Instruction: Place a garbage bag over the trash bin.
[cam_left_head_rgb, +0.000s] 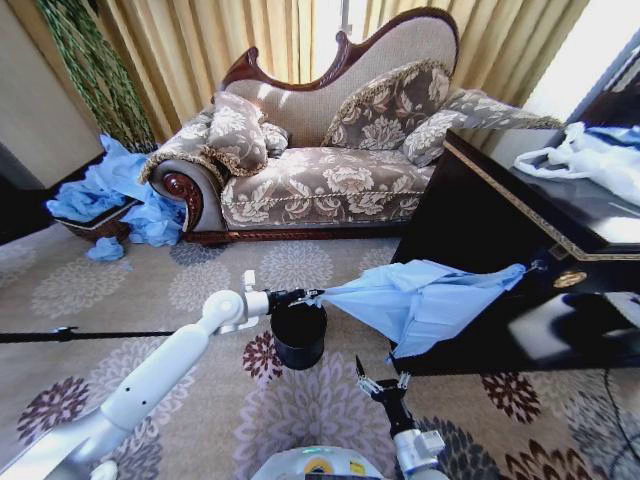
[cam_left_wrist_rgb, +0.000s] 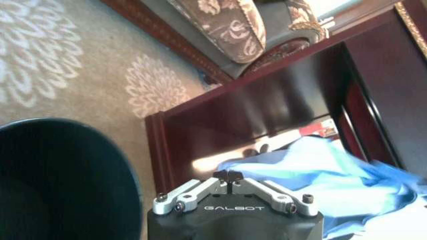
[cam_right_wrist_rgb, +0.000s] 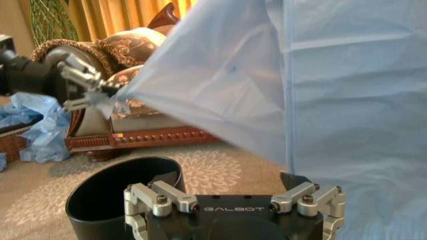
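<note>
The bag (cam_left_head_rgb: 420, 300) hangs stretched in the air between the left gripper (cam_left_head_rgb: 312, 297), pinched shut on one corner above the bin (cam_left_head_rgb: 299, 335), and the cabinet (cam_left_head_rgb: 480, 230) edge, where its far corner is caught. The bin stands on open carpet (cam_left_head_rgb: 150, 300), near the cabinet. The right gripper (cam_left_head_rgb: 382, 383) waits low under the bag, fingers spread, its wrist cut off by the frame

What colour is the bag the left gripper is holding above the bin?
Light blue, slightly see-through; the garbage bag in the left gripper shows best in the head view.
</note>
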